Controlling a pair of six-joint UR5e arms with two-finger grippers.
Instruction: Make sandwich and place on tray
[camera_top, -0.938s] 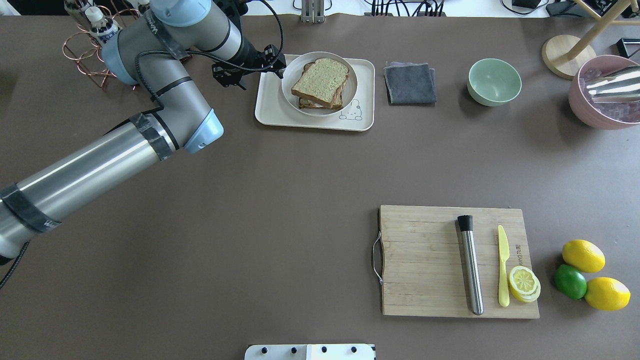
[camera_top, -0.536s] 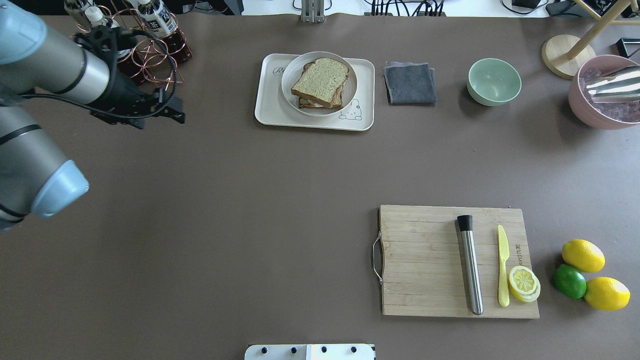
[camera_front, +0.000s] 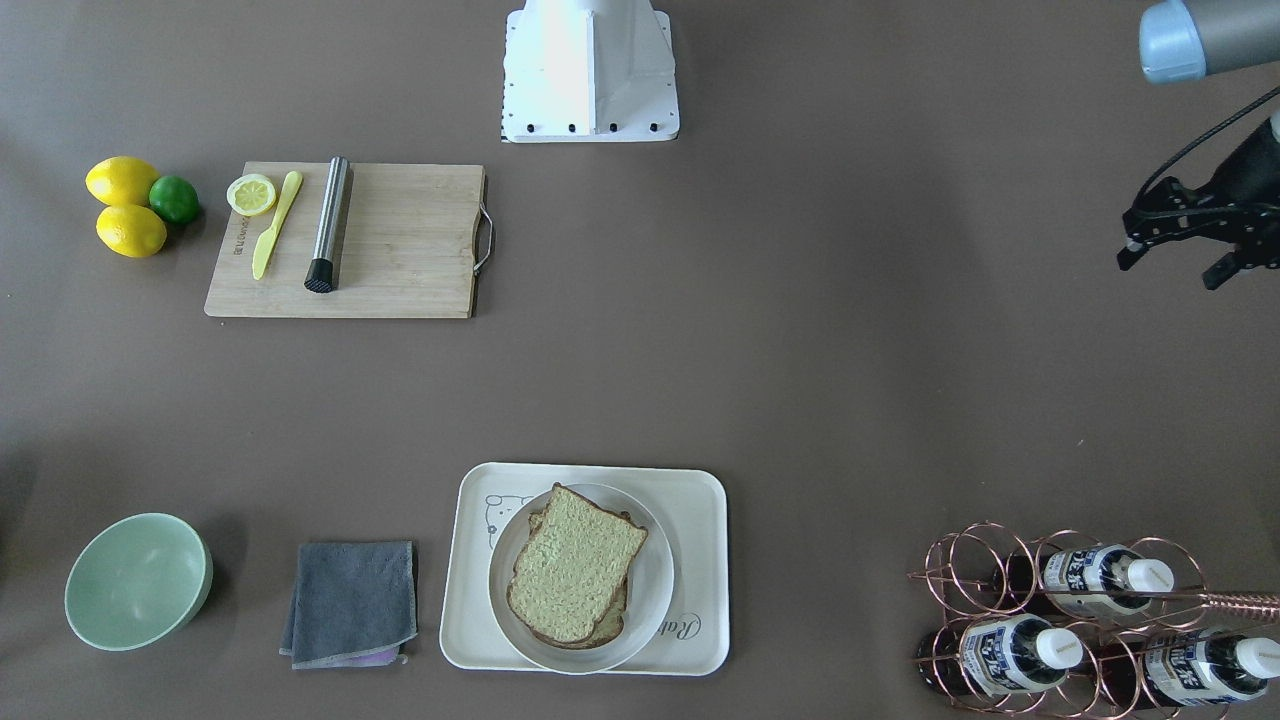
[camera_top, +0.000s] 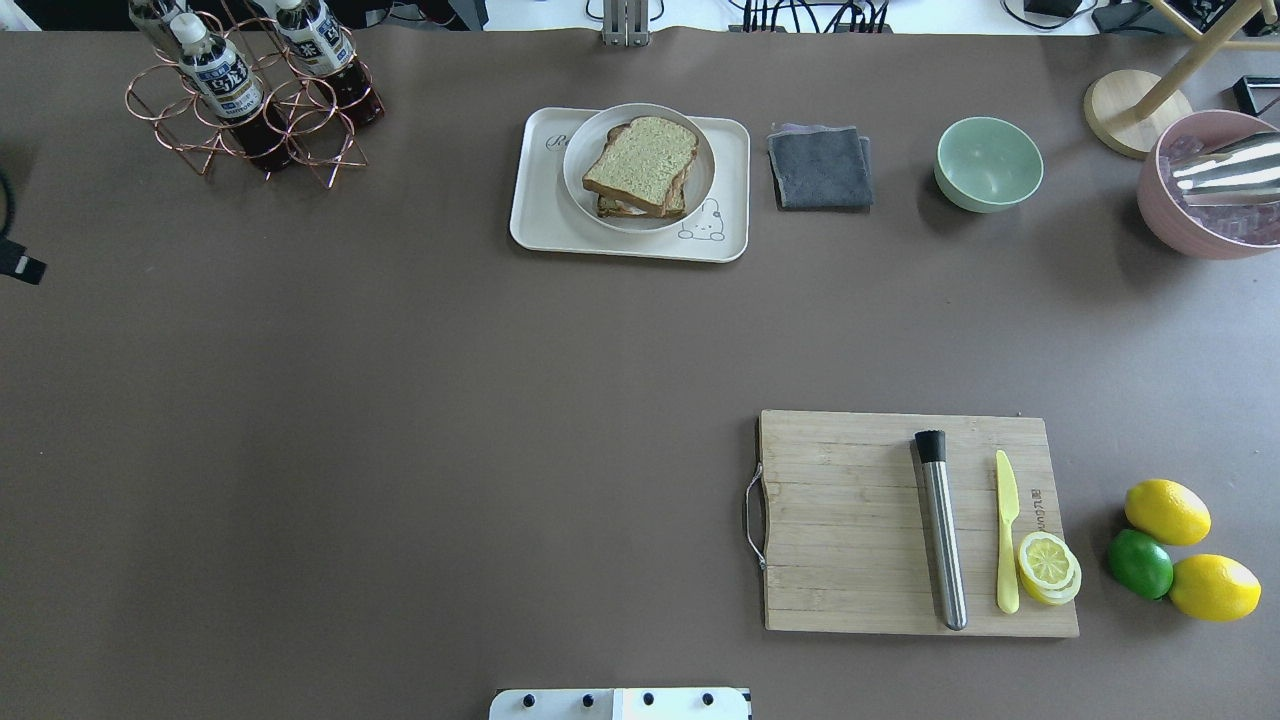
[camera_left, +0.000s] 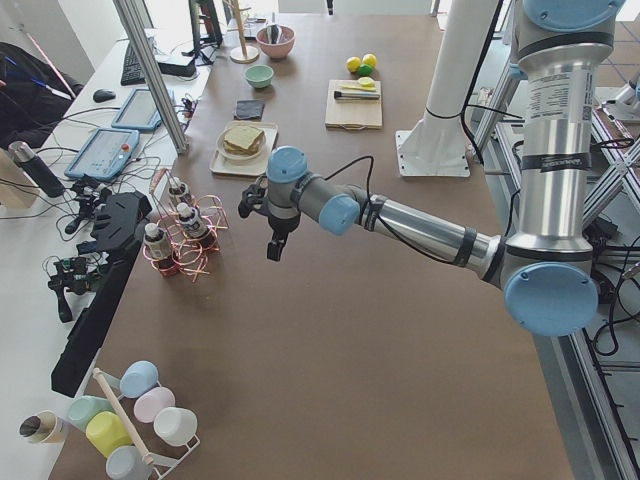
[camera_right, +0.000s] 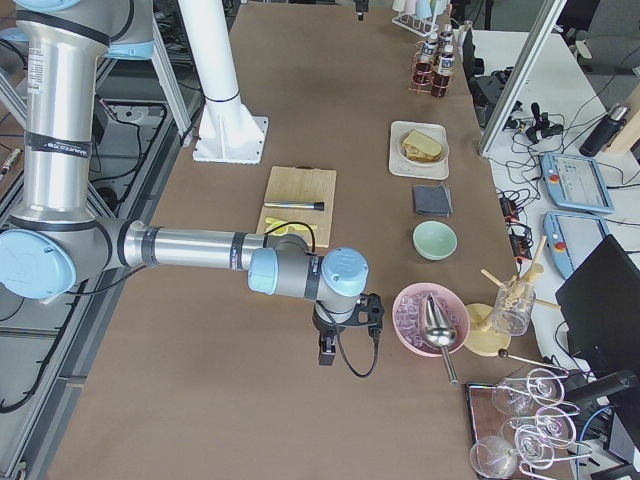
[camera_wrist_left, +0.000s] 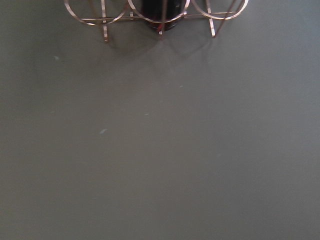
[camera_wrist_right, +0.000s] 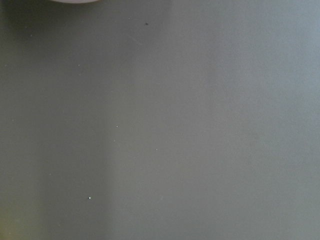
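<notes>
Exterior front-facing: sandwich on plate on tray, far from released left hand.

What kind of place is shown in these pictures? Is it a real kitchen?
Most likely a robotics laboratory, not a kitchen. The left arm and the right arm are industrial robot arms at a brown table. Control pendants lie on a side desk. The sandwich on the tray looks staged.

The silver-grey tubular left arm and right arm have round pale-blue joint caps and thin black cables, and the two-finger left gripper is black.
</notes>
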